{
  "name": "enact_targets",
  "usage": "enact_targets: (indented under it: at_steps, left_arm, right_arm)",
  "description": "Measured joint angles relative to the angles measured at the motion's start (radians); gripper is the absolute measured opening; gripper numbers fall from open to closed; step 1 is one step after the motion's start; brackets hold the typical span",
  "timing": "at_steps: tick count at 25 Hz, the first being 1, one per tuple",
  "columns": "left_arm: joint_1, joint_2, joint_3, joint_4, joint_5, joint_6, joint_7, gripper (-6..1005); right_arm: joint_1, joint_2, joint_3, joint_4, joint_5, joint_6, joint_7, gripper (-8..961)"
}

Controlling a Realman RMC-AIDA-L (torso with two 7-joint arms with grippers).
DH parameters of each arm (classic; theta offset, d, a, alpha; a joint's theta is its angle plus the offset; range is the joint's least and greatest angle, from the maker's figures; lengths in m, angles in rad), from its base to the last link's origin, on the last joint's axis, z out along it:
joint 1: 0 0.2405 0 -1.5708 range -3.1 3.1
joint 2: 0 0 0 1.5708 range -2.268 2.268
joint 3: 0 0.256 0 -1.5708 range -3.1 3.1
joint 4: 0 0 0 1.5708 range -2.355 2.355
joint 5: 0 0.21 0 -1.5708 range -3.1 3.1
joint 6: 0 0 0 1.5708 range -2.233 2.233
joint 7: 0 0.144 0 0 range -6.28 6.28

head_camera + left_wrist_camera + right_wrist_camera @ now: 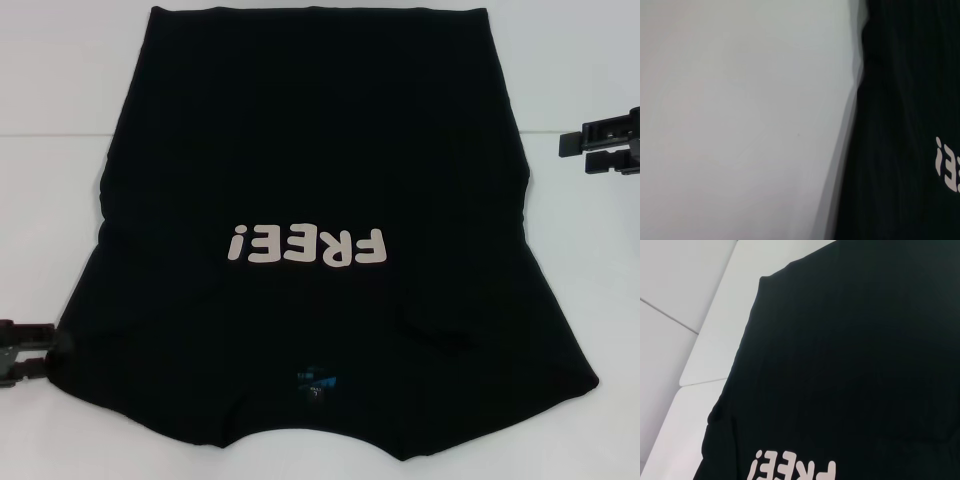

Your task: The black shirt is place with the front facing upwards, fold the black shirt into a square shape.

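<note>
The black shirt (320, 150) lies spread flat on the white table (50, 120), front side up. Its pale "FREE!" lettering (305, 245) reads upside down in the head view, and the small blue neck label (315, 382) is at the near edge. My left gripper (48, 352) stands open at the near left, its fingertips right at the shirt's left edge. Off the far right side, my right gripper (572, 152) is open and apart from the cloth. The left wrist view shows the shirt (900, 125) beside bare table, and the right wrist view shows the shirt (850, 350) with its lettering (790, 470).
Bare white table (740, 125) extends to the left of the shirt. In the right wrist view a seam between table panels (670, 315) runs beyond the shirt's far corner.
</note>
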Motion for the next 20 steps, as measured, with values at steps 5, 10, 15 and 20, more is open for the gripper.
enact_targets:
  at_steps: [5, 10, 15, 20]
  left_arm:
    - [-0.016, 0.001, 0.005, -0.016, 0.001, -0.007, 0.000, 599]
    - [-0.039, 0.000, 0.005, -0.029, 0.000, -0.003, 0.005, 599]
    - [-0.057, 0.002, 0.006, -0.045, -0.003, -0.012, 0.007, 598]
    - [-0.079, 0.002, 0.006, -0.059, -0.002, -0.029, 0.004, 598]
  right_arm:
    - [-0.003, -0.001, 0.002, 0.000, 0.000, 0.001, -0.001, 628]
    - [-0.004, -0.002, 0.004, 0.000, 0.000, 0.001, -0.004, 628]
    - [-0.006, -0.002, 0.004, 0.000, 0.000, 0.001, -0.007, 628]
    - [-0.006, -0.002, 0.005, 0.000, 0.000, 0.001, -0.009, 628]
